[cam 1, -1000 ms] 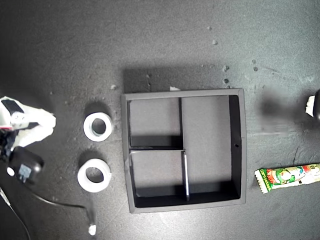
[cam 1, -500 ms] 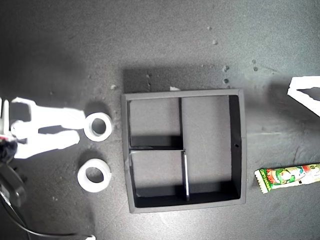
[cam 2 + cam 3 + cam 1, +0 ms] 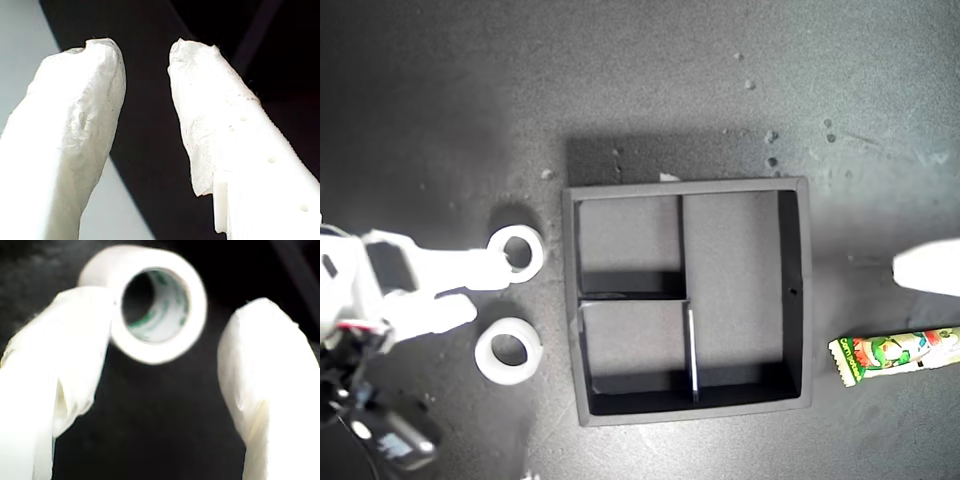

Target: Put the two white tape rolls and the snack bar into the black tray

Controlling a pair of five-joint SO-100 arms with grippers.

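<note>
Two white tape rolls lie on the dark table on the exterior view's left, one (image 3: 526, 236) farther back and one (image 3: 484, 357) nearer the front. My second gripper (image 3: 490, 287) is open beside them. One of its fingers (image 3: 470, 266) reaches the back roll's rim, and that roll (image 3: 150, 354) sits close ahead of one fingertip. The black tray (image 3: 805, 300) stands in the middle with nothing in its compartments. The snack bar (image 3: 895, 352) lies at the exterior view's right edge. My first gripper (image 3: 922, 268) (image 3: 145, 47) is open just behind the bar, apart from it.
A black device with a cable (image 3: 392, 446) sits at the exterior view's lower left, near the second arm. Small pale specks (image 3: 772, 136) dot the table behind the tray.
My second gripper has come in from the exterior view's left, and one finger is now at the back roll. The first gripper has moved down the right edge toward the snack bar.
</note>
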